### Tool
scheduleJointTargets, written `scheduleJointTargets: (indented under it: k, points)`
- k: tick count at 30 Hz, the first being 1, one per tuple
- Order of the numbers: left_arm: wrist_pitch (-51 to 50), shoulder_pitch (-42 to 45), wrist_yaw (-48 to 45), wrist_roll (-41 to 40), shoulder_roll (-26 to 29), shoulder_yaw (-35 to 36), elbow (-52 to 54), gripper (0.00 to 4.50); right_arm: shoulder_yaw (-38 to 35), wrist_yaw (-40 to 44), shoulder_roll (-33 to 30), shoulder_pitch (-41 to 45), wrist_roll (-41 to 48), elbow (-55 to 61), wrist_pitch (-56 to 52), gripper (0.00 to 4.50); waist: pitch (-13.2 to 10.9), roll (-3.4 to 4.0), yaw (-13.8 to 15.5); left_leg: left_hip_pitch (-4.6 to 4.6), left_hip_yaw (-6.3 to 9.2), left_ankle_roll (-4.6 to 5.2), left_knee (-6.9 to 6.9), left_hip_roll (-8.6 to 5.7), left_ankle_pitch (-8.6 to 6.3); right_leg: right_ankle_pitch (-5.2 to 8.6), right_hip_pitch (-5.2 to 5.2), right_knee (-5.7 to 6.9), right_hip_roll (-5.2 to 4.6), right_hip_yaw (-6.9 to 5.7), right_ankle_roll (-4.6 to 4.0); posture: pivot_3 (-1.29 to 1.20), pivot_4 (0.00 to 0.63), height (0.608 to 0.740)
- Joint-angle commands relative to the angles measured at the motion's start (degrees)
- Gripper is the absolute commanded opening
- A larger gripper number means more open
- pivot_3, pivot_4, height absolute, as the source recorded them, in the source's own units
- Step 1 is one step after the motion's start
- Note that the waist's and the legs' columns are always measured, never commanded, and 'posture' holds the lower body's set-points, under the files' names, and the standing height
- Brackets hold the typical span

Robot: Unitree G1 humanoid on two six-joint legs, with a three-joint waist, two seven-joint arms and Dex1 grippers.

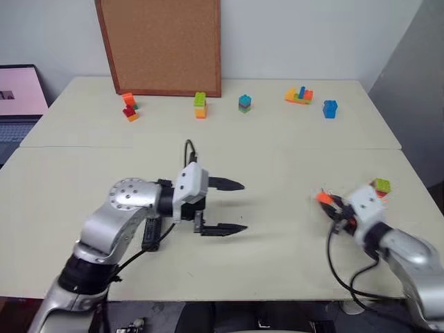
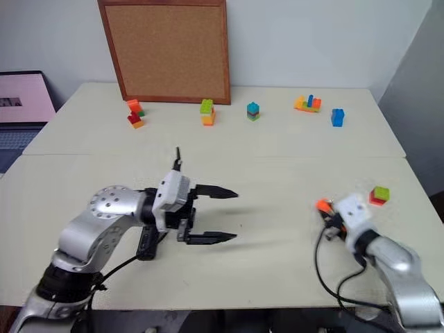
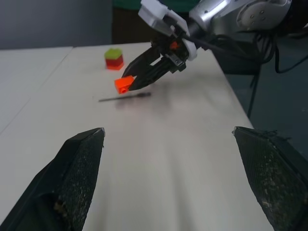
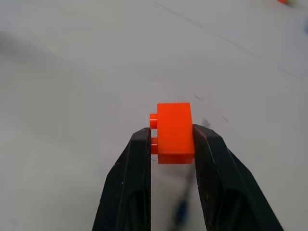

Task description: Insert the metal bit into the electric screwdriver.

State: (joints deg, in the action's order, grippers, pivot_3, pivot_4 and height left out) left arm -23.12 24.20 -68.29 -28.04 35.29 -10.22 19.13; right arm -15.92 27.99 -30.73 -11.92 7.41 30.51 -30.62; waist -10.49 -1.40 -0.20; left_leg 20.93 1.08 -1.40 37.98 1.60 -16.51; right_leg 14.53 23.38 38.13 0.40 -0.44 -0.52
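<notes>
Your metal bit [image 3: 124, 98] lies flat on the desk [image 1: 277, 208] beneath the right tool [image 4: 172, 140], clamped on an orange brick [image 4: 174, 132]; the left tool [image 1: 239, 207] gapes, well apart.

We see the metal bit [image 3: 125, 97], a thin dark rod, lying flat on the worktop [image 3: 159, 159]. It rests toward the worktop's right edge. The electric screwdriver we cannot make out.

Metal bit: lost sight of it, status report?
Left gripper open, empty. Right gripper shut on orange brick. Metal bit flat on table, under right gripper.
</notes>
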Motion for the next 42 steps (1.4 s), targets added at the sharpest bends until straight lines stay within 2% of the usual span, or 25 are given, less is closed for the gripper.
scheduleJointTargets:
  k: [1,4,13,14,15,16,22,25,29,34,38,40,42]
  points:
    - [1.6,3.0,-1.3,0.6,-2.1,-2.6,-1.6,4.5,-7.4,-4.8,1.6,-3.0,-1.9,-3.3,5.1,0.85,0.0,0.01,-0.4,-0.01,-0.04,0.0,-0.01,0.02,0.0,-0.01,-0.07,0.0,0.02,0.02,0.01,0.0,0.15,0.74]
    - [2.2,4.3,-2.0,1.6,-3.3,-4.1,-3.0,4.5,-10.0,-6.0,2.9,-3.5,-0.7,-5.9,5.4,0.85,0.0,0.05,-0.5,-0.05,-0.07,0.0,-0.04,0.08,0.0,-0.02,-0.12,0.04,0.18,-0.02,-0.01,0.0,0.15,0.74]
    - [2.5,5.2,-1.8,2.2,-4.7,-4.8,-4.4,4.5,-10.4,-7.8,5.2,0.0,2.6,-7.5,0.9,0.85,0.0,0.11,-1.3,-0.07,-0.12,0.0,-0.02,0.1,0.0,-0.01,-0.1,0.18,0.23,0.04,-0.04,0.0,0.15,0.74]
    - [2.6,5.2,-1.6,2.2,-4.9,-4.7,-4.4,4.5,-10.6,-7.9,5.4,0.2,3.1,-7.4,0.6,1.57,0.0,0.11,-1.3,-0.06,-0.12,0.0,-0.02,0.1,0.0,-0.01,-0.1,0.17,0.22,0.04,-0.04,0.0,0.15,0.74]
    - [2.9,5.1,-1.1,2.3,-5.2,-4.5,-4.4,4.5,-10.9,-8.3,5.5,0.2,3.1,-7.2,0.3,1.68,0.1,0.12,-1.3,-0.05,-0.11,0.0,-0.02,0.1,0.0,-0.01,-0.1,0.15,0.22,0.04,-0.04,0.0,0.15,0.74]
    - [3.3,4.9,-0.6,2.7,-5.3,-4.3,-4.4,4.5,-11.1,-8.7,5.7,0.1,3.2,-6.7,0.1,2.04,0.1,0.12,-1.3,-0.05,-0.1,0.0,-0.03,0.1,0.0,-0.01,-0.1,0.11,0.22,0.02,-0.04,0.0,0.15,0.74]
    - [3.4,4.4,3.4,3.2,-6.0,-2.3,-4.5,4.5,-13.6,-9.3,5.3,-1.2,4.5,-3.3,0.0,3.52,0.1,0.13,-1.1,-0.03,-0.12,0.0,-0.03,0.07,0.0,-0.01,-0.1,-0.03,0.17,0.03,-0.03,0.0,0.15,0.74]
    - [-3.1,4.2,7.5,-0.2,-5.0,1.2,-3.0,4.5,-14.6,-3.4,1.3,-4.6,5.4,1.8,3.6,4.18,0.1,0.13,-1.1,-0.03,-0.11,0.0,-0.04,0.06,0.0,-0.01,-0.1,-0.04,0.15,0.05,-0.03,0.0,0.15,0.74]
    - [-14.7,3.0,12.2,-4.8,-2.4,5.1,-0.1,4.5,-14.7,2.9,-3.2,-3.0,11.5,7.5,4.4,4.18,0.0,0.19,-1.7,-0.03,-0.06,0.0,-0.06,0.12,0.0,-0.01,-0.09,0.02,0.17,0.08,-0.02,0.0,0.15,0.74]
    - [-30.7,0.5,21.2,-15.5,-2.4,12.1,5.8,4.5,-9.1,10.3,-10.3,0.6,17.1,11.3,1.1,4.18,0.0,0.11,-1.5,-0.1,0.06,0.0,-0.05,0.13,0.0,-0.03,-0.12,0.04,0.22,-0.07,0.01,0.0,0.15,0.74]
    - [-39.1,-0.3,38.0,-19.3,-7.8,20.6,10.5,4.5,-3.0,14.5,-14.6,7.8,18.9,9.7,1.2,4.18,-0.1,0.07,-1.1,-0.05,0.2,-0.01,-0.01,0.09,0.0,-0.03,-0.09,-0.02,0.14,-0.13,0.01,0.0,0.15,0.74]
    - [-42.6,-0.5,45.7,-17.5,-9.1,22.5,12.8,4.5,-0.8,15.5,-15.2,11.2,19.7,8.4,1.0,4.18,-0.1,0.01,-1.1,-0.04,0.22,-0.01,0.0,0.05,0.01,-0.04,-0.11,-0.06,0.03,-0.08,0.04,0.0,0.15,0.74]
    - [-45.4,-0.1,51.2,-19.6,-11.8,25.9,12.9,4.5,1.8,16.7,-15.5,14.8,20.0,6.8,1.5,4.18,-0.1,-0.05,-1.1,-0.04,0.23,-0.01,0.0,0.02,0.01,-0.05,-0.12,-0.08,0.0,-0.05,0.05,0.0,0.15,0.74]
